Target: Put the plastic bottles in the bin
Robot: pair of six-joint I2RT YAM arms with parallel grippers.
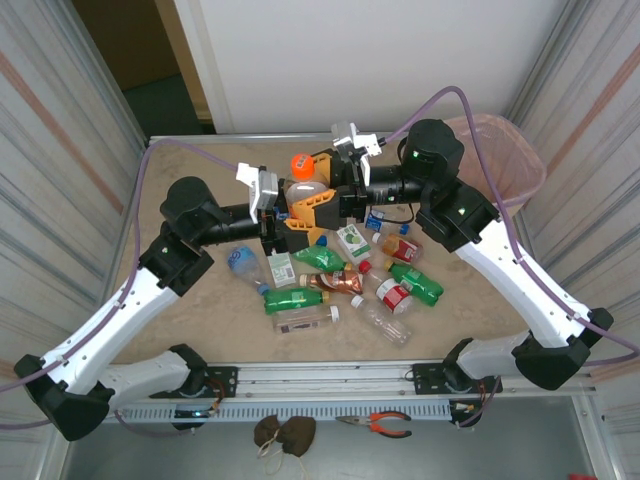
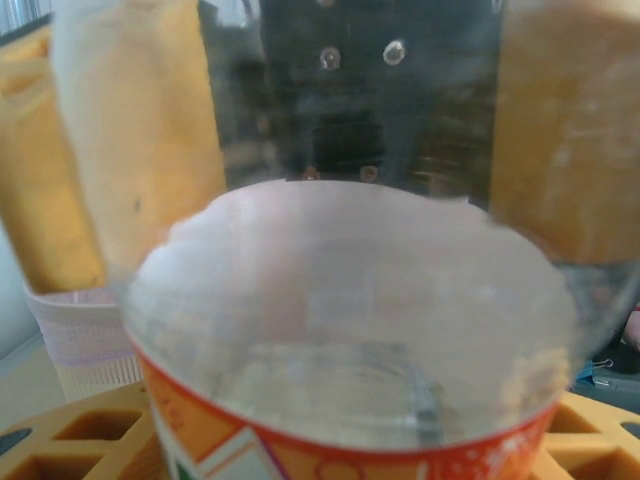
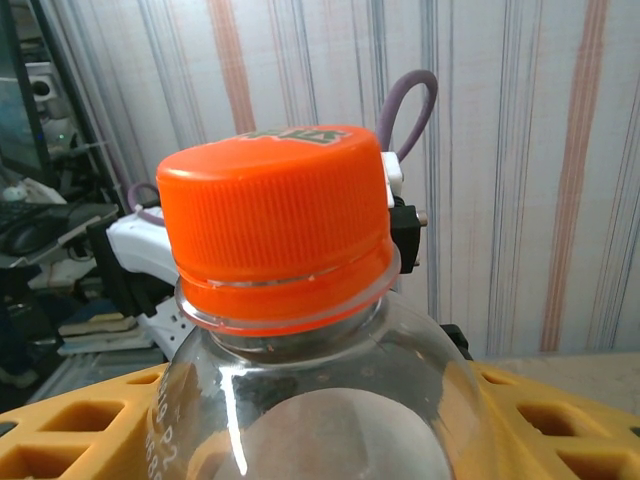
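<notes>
A clear plastic bottle [image 1: 305, 188] with an orange cap [image 3: 275, 220] and an orange label hangs above the table's middle, between both grippers. My left gripper [image 1: 293, 212] is shut on its lower body [image 2: 340, 300], which sits very close to the camera. From the right, my right gripper [image 1: 325, 185] has its yellow fingers [image 3: 70, 430] against the bottle's shoulders, closing on it. Several more plastic bottles [image 1: 330, 280], green, clear and amber, lie heaped on the table below. The bin [image 1: 510, 160], beige with a pink liner, stands at the back right.
Striped walls close in the table on the left and right, and a white wall stands at the back. Orange-handled pliers [image 1: 378, 424] and a brown lump [image 1: 283, 432] lie on the ledge in front of the arm bases. The right arm [image 1: 500, 260] stretches between the heap and the bin.
</notes>
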